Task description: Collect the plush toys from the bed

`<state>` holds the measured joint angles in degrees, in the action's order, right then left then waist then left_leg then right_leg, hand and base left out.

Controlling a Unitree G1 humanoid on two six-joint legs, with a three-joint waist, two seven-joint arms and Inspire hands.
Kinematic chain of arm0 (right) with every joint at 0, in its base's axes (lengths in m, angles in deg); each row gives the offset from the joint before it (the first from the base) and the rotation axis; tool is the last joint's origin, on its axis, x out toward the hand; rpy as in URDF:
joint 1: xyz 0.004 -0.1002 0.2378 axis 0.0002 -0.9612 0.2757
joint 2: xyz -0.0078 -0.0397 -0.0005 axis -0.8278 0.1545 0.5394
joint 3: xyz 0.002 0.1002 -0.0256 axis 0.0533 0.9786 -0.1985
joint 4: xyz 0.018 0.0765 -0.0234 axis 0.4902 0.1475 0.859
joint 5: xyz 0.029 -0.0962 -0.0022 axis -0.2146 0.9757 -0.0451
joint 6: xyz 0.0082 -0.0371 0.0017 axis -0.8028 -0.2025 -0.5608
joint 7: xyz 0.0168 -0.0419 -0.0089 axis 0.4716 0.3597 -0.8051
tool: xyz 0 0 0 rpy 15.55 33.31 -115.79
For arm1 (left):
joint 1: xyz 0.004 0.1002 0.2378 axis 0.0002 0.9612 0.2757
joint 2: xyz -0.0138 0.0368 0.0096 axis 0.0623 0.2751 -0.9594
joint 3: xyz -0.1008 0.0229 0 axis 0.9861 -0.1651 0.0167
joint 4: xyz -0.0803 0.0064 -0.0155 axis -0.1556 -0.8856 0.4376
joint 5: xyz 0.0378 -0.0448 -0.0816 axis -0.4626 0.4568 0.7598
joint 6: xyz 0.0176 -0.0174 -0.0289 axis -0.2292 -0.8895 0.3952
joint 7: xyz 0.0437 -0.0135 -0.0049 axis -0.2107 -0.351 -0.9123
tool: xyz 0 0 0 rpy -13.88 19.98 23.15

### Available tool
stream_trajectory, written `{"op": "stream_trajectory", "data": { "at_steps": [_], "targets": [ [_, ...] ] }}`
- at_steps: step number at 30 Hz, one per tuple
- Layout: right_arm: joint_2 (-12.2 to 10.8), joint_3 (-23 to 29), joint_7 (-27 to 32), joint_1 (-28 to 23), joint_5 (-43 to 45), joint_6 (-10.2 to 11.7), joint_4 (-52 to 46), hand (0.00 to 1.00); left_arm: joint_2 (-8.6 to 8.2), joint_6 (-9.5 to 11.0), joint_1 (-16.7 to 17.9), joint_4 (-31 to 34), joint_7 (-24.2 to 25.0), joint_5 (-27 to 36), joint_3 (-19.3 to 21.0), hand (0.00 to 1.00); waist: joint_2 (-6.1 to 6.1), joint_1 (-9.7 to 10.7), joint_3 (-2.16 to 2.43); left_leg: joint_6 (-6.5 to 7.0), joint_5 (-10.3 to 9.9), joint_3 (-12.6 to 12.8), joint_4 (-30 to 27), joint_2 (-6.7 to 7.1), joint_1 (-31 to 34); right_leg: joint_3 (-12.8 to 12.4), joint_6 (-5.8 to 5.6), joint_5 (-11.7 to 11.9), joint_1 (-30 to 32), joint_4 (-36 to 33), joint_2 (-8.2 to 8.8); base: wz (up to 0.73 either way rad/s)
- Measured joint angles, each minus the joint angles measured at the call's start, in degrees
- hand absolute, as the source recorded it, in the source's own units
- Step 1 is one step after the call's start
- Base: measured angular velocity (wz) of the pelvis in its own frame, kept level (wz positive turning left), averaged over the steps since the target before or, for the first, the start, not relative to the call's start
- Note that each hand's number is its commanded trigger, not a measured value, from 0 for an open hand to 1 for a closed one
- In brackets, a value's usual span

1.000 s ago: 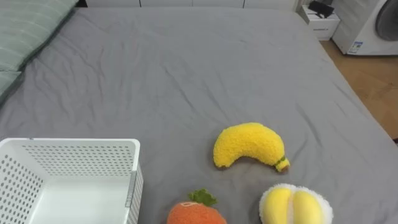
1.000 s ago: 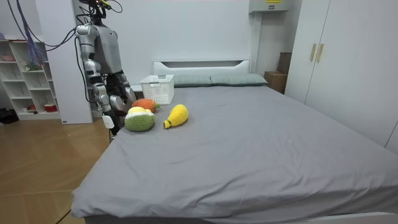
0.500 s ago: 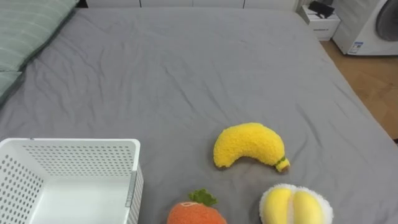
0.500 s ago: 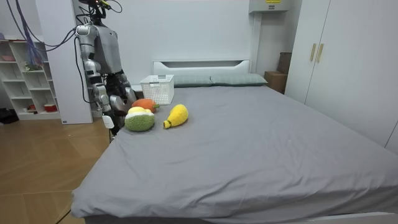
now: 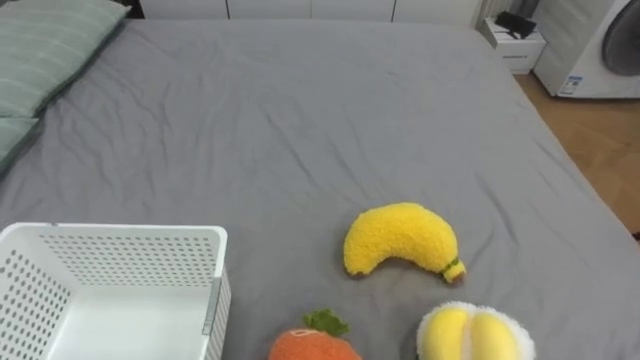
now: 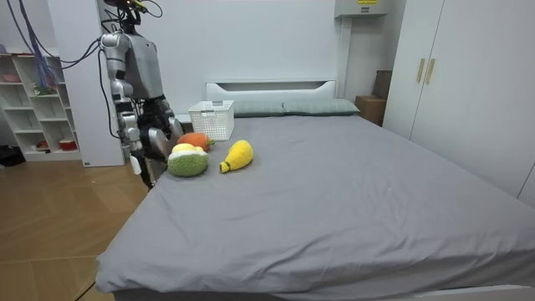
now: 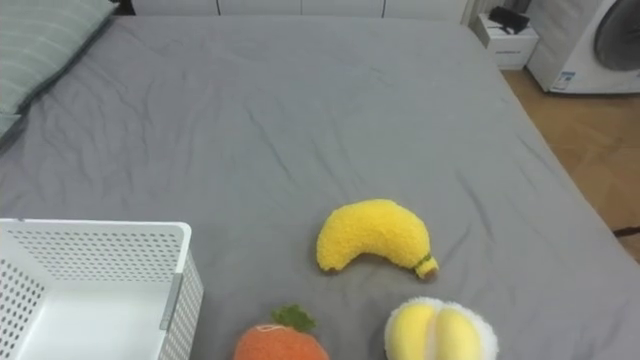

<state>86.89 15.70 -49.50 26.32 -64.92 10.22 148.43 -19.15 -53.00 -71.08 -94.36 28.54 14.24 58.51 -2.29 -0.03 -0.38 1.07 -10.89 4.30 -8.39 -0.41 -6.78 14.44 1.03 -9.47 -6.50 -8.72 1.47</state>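
Three plush toys lie on the grey bed (image 5: 300, 120) near its front edge. A yellow banana (image 5: 400, 238) rests in the middle. An orange carrot-like toy (image 5: 312, 345) with a green top is cut by the lower edge, and a yellow, white-rimmed fruit toy (image 5: 472, 333) sits to its right. A white perforated basket (image 5: 120, 238) stands empty at the lower left. In the room view I stand at the bedside behind the toys (image 6: 187, 160). My right hand (image 6: 136, 161) hangs low beside the mattress, and my left hand (image 6: 171, 127) is near the bed edge.
Striped green pillows (image 5: 50, 50) lie at the far left of the bed. Beyond the far right corner stand a white box (image 5: 515, 50) and a washing machine (image 5: 610, 50) on a wood floor. A shelf unit (image 6: 38, 109) is behind me and wardrobes (image 6: 468, 84) stand across the room.
The eye view has shifted slightly, so everything sits a little lower. In the room view my right arm has swung slightly back, away from the bed. The toys and basket are where they were.
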Motion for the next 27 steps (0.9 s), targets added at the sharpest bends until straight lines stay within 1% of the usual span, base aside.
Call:
{"op": "stream_trajectory", "data": {
  "at_steps": [2,4,5,7,8,9,10,12,13,15,18,19,20,21,22,23,25,27],
  "targets": [
    [0.7,2.4,1.5,-0.7,-1.2,0.0,0.0,0.00,0.37,0.0,0.3,0.3,-0.3,0.1,0.3,0.00,-0.51,0.4,0.01,0.00,0.0,0.1,-0.1,-0.03,0.2,-0.1,0.00,0.0,0.2,0.0,0.00,0.00],
    [1.9,6.2,3.9,-0.8,-3.6,0.0,-0.1,0.00,0.53,-0.4,0.6,0.2,-1.3,0.0,0.7,0.00,-0.82,1.8,0.09,0.07,-0.1,0.2,-0.3,-0.04,0.4,-0.2,-0.02,0.0,0.8,-0.1,0.07,-0.04],
    [2.2,7.1,4.6,-0.9,-4.0,0.0,-0.2,0.00,0.65,-0.5,0.5,0.2,-1.5,0.0,0.8,0.00,-0.95,2.0,0.16,0.07,-0.1,0.3,-0.2,-0.04,0.5,-0.3,-0.01,0.0,0.9,-0.2,0.08,-0.06],
    [3.4,10.9,7.8,-0.8,-5.2,-0.8,-1.7,0.00,1.07,-0.8,0.3,0.3,-1.8,-0.1,1.8,0.00,-1.05,2.2,0.27,0.08,-0.1,0.5,-0.1,-0.05,0.4,-1.0,0.01,0.0,1.5,-0.9,0.06,-0.14],
    [3.8,11.6,8.7,-0.5,-5.2,-1.1,-2.3,0.00,1.19,-0.9,0.0,0.4,-1.8,-0.1,1.9,0.00,-0.99,2.4,0.29,0.09,0.0,0.8,0.0,-0.04,0.4,-1.3,0.01,0.0,1.6,-1.2,0.06,-0.22],
    [4.5,12.9,11.0,0.3,-5.2,-1.1,-3.8,0.00,1.55,-1.0,-0.1,0.3,-1.9,-0.1,1.9,0.00,-1.22,2.8,0.27,0.10,0.0,1.3,0.1,-0.07,0.2,-1.7,0.02,0.0,1.6,-1.4,0.01,-0.19],
    [4.9,13.5,13.1,0.4,-5.3,-1.0,-6.0,0.00,1.99,-1.1,-0.4,0.3,-1.9,-0.1,1.9,0.00,-1.02,2.9,0.26,0.10,0.0,1.6,0.1,-0.10,0.1,-2.0,0.04,0.0,1.6,-2.0,-0.01,-0.14],
    [5.2,14.2,16.0,0.7,-5.1,-0.7,-10.1,0.00,2.24,-1.4,-0.8,0.4,-1.9,-0.2,1.9,0.00,-1.17,2.9,0.22,0.11,0.0,1.9,0.1,-0.08,-0.1,-2.3,0.04,0.0,1.7,-2.0,-0.02,-0.08],
    [5.3,14.5,17.5,0.8,-5.0,-0.6,-13.5,0.00,2.19,-1.6,-0.7,0.4,-1.9,-0.5,1.8,0.00,-1.14,2.9,0.20,0.11,0.0,2.0,0.0,-0.08,0.0,-2.3,0.04,0.0,1.8,-1.9,0.00,-0.06],
    [5.6,14.9,19.3,1.8,-5.1,-0.3,-16.8,0.00,2.19,-1.7,-0.9,0.4,-1.9,-1.4,1.8,0.00,-1.23,2.9,0.18,0.11,0.0,2.0,-0.2,-0.09,0.1,-2.4,0.03,0.0,2.1,-1.9,0.01,0.00],
    [5.7,14.9,22.1,2.9,-4.2,0.3,-23.5,0.00,2.07,-1.7,-0.8,0.6,-1.9,-3.3,1.7,0.00,-1.15,2.6,0.25,0.11,0.0,2.1,-0.3,-0.16,0.7,-2.6,0.06,0.0,3.0,-2.1,0.03,-0.03],
    [5.7,14.4,23.2,3.0,-3.9,0.4,-27.0,0.00,2.06,-1.8,-0.8,0.7,-1.9,-4.0,1.6,0.00,-1.28,2.4,0.52,0.12,0.0,2.2,-0.3,-0.15,1.2,-2.6,0.06,0.0,3.5,-2.1,0.03,0.00],
    [5.7,13.9,23.8,3.0,-3.5,0.5,-29.0,0.00,2.04,-1.9,-0.8,1.0,-1.9,-4.1,1.5,0.00,-1.09,2.2,0.52,0.13,0.0,2.2,-0.3,-0.15,1.3,-2.7,0.10,0.1,3.6,-2.1,0.02,0.00],
    [5.7,12.8,24.4,2.8,-1.9,0.6,-33.3,0.00,2.01,-1.9,-0.8,1.2,-1.9,-4.6,1.4,0.00,-1.05,2.3,0.55,0.15,0.0,2.4,-0.3,-0.06,1.6,-2.7,0.08,0.1,3.6,-2.1,0.00,0.00],
    [5.6,11.4,24.6,2.7,1.2,0.8,-37.5,0.00,2.03,-2.0,-0.9,1.2,-1.9,-4.6,0.8,0.00,-0.93,2.3,0.55,0.17,0.1,2.5,-0.4,0.13,1.6,-2.7,0.08,0.2,3.6,-2.2,-0.01,0.00],
    [5.6,10.9,24.8,2.7,2.6,0.9,-39.2,0.00,2.01,-2.0,-0.8,1.2,-1.9,-4.6,0.4,0.00,-0.77,2.4,0.58,0.18,0.1,2.5,-0.3,0.19,1.6,-2.6,0.06,0.2,3.6,-2.2,-0.04,0.00],
    [5.5,9.2,25.6,2.7,6.3,1.4,-45.6,0.00,1.84,-2.1,-1.1,1.2,-2.0,-4.6,-0.2,0.00,-0.57,2.2,0.43,0.17,0.1,2.5,-0.2,0.16,1.8,-2.4,0.04,0.2,3.6,-2.1,-0.05,0.06],
    [5.4,7.7,25.9,2.7,6.9,1.9,-49.5,0.00,1.97,-2.0,-1.1,1.5,-2.5,-4.5,-1.7,0.00,-0.56,2.1,0.41,0.15,0.1,2.3,-0.2,0.13,2.0,-2.1,0.05,0.2,3.7,-2.0,-0.04,0.09]
  ]
}}
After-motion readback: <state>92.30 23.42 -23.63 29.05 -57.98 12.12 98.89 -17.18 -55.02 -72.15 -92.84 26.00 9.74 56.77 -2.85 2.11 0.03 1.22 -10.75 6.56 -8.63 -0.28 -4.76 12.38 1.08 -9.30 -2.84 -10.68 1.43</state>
